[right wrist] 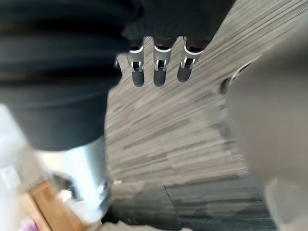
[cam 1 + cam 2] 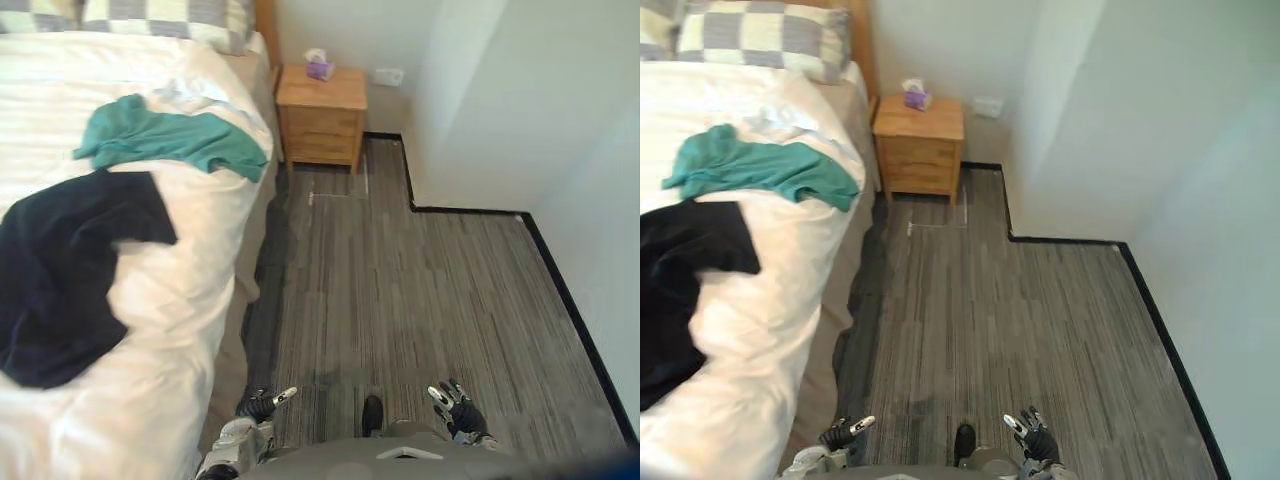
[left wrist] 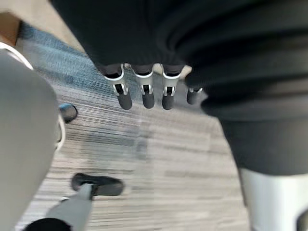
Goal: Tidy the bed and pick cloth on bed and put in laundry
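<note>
cloths on bed, robot hands beside it

teal cloth: crumpled on the bed, toward its pillow end.
black cloth: on the bed, just beside the teal one.
left robot hand, right robot hand: off the bed, over the floor alongside it, fingers straight and apart.
nightstand: by the bed's head.

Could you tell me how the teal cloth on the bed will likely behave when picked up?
The teal cloth lies crumpled in soft folds, so it will probably sag and dangle. It looks thin, so likely light. One edge reaches the side of the bed, so a push might slide it off.
</note>
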Robot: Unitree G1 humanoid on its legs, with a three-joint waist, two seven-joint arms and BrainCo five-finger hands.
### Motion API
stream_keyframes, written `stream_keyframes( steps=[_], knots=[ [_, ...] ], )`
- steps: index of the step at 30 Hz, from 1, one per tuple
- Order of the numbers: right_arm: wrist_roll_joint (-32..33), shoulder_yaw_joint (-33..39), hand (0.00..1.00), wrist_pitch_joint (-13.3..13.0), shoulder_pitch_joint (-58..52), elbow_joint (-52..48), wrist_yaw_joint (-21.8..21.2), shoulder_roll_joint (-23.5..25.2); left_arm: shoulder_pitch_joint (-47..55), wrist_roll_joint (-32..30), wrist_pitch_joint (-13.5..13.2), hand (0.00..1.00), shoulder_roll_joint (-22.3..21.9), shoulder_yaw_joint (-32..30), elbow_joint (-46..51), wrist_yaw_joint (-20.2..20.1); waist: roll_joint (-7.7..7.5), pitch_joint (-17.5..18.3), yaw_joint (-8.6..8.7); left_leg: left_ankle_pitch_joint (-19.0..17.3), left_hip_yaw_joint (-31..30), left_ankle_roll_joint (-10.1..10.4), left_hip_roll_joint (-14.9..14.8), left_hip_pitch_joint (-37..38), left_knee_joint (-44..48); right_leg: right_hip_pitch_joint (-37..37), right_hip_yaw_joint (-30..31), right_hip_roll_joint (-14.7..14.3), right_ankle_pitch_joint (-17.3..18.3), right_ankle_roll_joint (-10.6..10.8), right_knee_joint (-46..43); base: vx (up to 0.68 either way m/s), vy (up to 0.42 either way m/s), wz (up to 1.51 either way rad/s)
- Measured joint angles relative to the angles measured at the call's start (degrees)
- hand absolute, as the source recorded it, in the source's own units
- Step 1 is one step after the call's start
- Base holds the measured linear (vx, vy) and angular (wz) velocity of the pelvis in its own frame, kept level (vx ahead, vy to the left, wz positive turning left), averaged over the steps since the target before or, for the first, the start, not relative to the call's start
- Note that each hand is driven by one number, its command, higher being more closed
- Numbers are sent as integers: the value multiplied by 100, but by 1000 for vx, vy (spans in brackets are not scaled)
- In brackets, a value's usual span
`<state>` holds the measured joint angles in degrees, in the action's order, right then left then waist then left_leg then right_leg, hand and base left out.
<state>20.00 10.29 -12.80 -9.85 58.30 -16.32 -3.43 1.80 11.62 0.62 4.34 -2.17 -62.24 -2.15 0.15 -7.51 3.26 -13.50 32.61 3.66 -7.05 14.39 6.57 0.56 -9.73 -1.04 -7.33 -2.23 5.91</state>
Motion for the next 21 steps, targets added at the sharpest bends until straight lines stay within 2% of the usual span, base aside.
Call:
stream_keyframes(
  steps=[3,5,6,8,9,10,11,12,13,14,17,18,21],
  knots=[
    [-276,-19,0,10,14,159,-4,-179,-63,27,-8,0,-77,-7,-4,-4,62,-75,8,2,-44,-1,-23,136,176,113,273,-85,30,-41,3,32,2,-45],
    [-348,-113,0,10,19,233,0,-196,-62,111,-96,0,-51,-47,2,-8,-8,-89,-68,9,-513,-23,7,74,612,170,564,-74,78,-6,2,31,-7,-68],
    [-374,-217,0,12,38,270,-4,-235,-56,161,-157,0,-60,-86,10,-1,-50,-95,-146,-139,-1071,-128,128,23,715,177,794,-60,76,12,1,14,3,-91],
    [-465,-265,0,23,123,403,-12,-343,-12,363,-251,0,-90,-68,8,4,43,-80,-220,-253,-2075,-167,358,-100,491,170,1135,-86,41,46,2,-47,70,-94],
    [-458,-256,0,25,113,404,-15,-394,-7,365,-258,0,-136,-1,10,5,136,-87,-152,-235,-2179,-248,301,-196,250,200,1171,-141,-35,133,6,-84,105,-55],
    [-457,-254,0,44,110,407,-12,-397,8,369,-256,0,-141,5,7,7,145,-80,-135,-274,-2131,-267,300,-130,215,215,1200,-152,-58,150,5,-64,114,-25],
    [-440,-230,0,73,119,389,9,-385,7,404,-235,0,-137,63,-1,13,223,-44,-91,-276,-2033,-271,320,-87,104,206,1197,-127,-85,188,4,-33,151,-16],
    [-424,-206,0,136,110,363,47,-322,8,407,-195,0,-79,87,-3,36,92,-23,-87,-271,-1998,-278,353,-65,43,188,1199,-98,-93,200,3,-16,126,-7],
    [-368,-206,0,221,90,370,84,-300,2,400,-171,0,-47,106,0,72,66,-33,-101,-271,-1991,-277,363,-49,25,191,1202,-93,-97,206,4,3,123,-4],
    [-273,-170,0,469,72,396,180,-237,-34,397,-95,0,19,124,-1,135,-12,-20,-109,-269,-1989,-275,367,-14,-6,202,1201,-97,-100,210,5,21,55,-4],
    [-212,-113,0,756,55,402,193,-234,-25,385,-69,0,42,221,-24,215,15,-37,-105,-270,-2003,-263,365,45,-52,222,1200,-109,-99,205,5,34,41,-2],
    [-349,58,0,1060,173,534,421,-265,-7,298,157,0,42,159,-254,251,28,-51,-53,-345,-2207,-133,269,70,66,272,1004,-155,3,180,8,0,0,0],
    [-349,58,0,1059,176,540,420,-265,-7,279,157,0,41,159,-254,251,29,-49,-52,-345,-2207,-133,269,70,67,272,1004,-155,3,180,8,0,0,0]
  ],
)
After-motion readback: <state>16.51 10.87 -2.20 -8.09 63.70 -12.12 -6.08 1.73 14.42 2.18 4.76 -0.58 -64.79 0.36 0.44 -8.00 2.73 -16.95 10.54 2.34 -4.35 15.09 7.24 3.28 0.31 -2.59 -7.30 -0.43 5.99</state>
